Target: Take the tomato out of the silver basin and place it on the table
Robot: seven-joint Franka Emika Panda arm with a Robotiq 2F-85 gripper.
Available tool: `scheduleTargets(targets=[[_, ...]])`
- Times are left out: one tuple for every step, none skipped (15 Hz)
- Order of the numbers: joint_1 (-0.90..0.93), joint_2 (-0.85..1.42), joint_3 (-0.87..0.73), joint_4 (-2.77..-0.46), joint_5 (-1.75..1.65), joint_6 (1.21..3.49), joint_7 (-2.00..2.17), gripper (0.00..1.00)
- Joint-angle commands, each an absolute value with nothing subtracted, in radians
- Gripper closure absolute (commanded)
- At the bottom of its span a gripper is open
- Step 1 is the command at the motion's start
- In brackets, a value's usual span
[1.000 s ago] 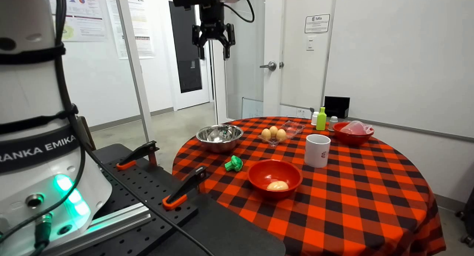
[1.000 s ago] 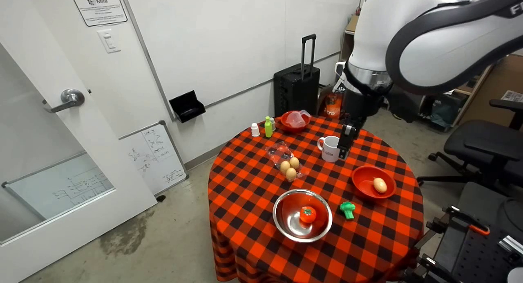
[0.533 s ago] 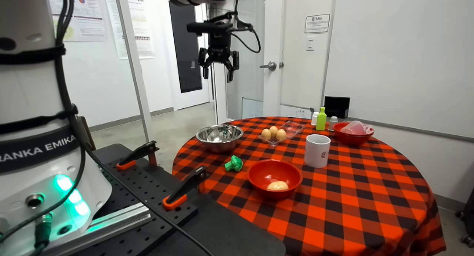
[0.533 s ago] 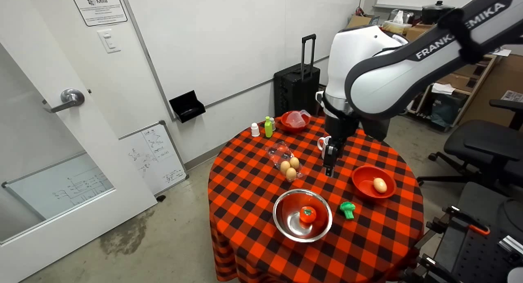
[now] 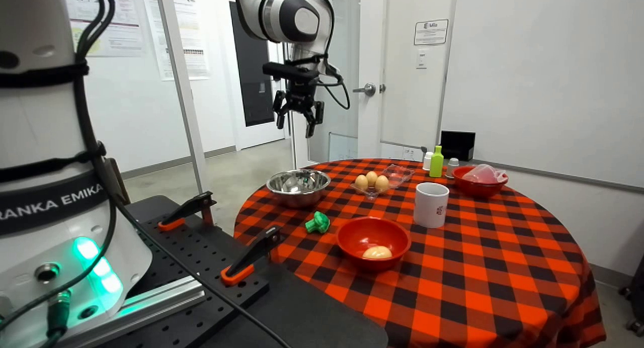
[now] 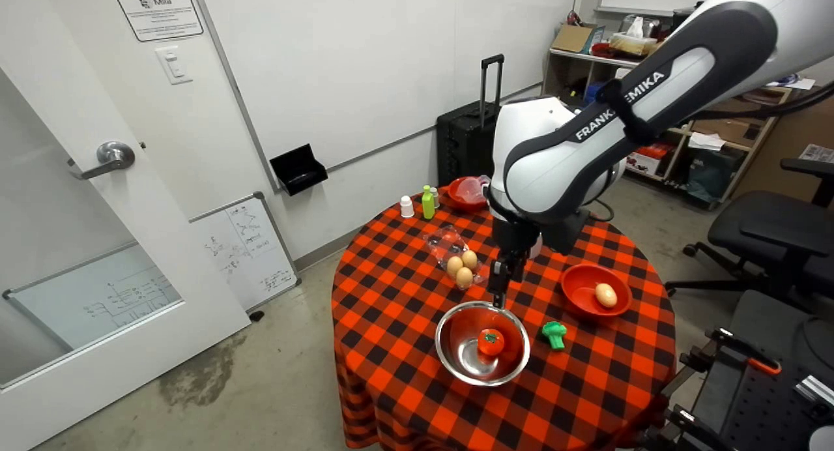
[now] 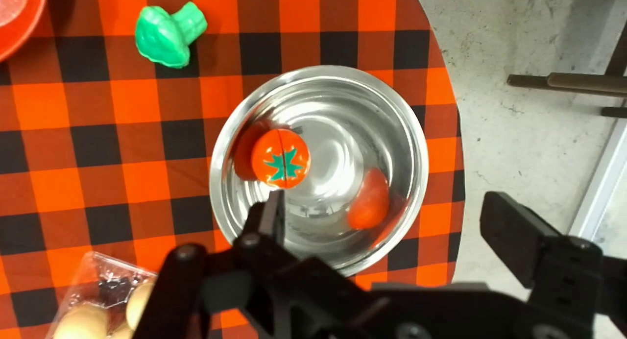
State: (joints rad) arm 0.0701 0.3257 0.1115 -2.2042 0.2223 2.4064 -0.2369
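Note:
The silver basin (image 5: 298, 199) stands on the table (image 5: 483, 267) with the red-and-black checked cloth. The basin also shows in an exterior view (image 6: 470, 358) and the wrist view (image 7: 333, 162). The orange-red tomato (image 6: 490, 341) with a green leaf mark lies inside the basin, off to one side. In the wrist view the tomato (image 7: 280, 158) is just ahead of the left fingertip. The tomato is hidden by the basin wall in an exterior view. My gripper (image 5: 295, 131) is open and empty, in the air above the basin. In the wrist view the gripper (image 7: 384, 204) has its fingers wide apart.
A green toy broccoli (image 6: 554, 334) and a red bowl (image 6: 589, 311) with an egg stand near the basin. Eggs in a clear tray (image 7: 88, 270) lie on another side. A white mug (image 5: 431, 204), a green bottle (image 5: 436, 162) and another red bowl (image 5: 478, 188) stand further off.
My gripper has moved down and across toward the basin, and the arm has come lower with it. It stays open. The tomato and basin have not moved.

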Motion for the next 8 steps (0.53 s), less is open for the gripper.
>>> scheduleTargets(targets=[[0.031,0.441,0.155,-2.125,0.275,2.430,-0.292,0.00],[0.026,0.465,0.163,-2.112,0.277,2.431,-0.295,0.00],[0.024,0.489,0.168,-2.101,0.273,2.433,-0.288,0.00],[0.031,0.514,0.168,-2.088,0.258,2.436,-0.266,0.00],[0.036,0.531,0.167,-2.080,0.248,2.437,-0.253,0.00],[0.042,0.552,0.166,-2.070,0.238,2.442,-0.242,0.00],[0.050,0.569,0.163,-2.061,0.225,2.449,-0.231,0.00],[0.061,0.586,0.156,-2.052,0.209,2.459,-0.215,0.00]])
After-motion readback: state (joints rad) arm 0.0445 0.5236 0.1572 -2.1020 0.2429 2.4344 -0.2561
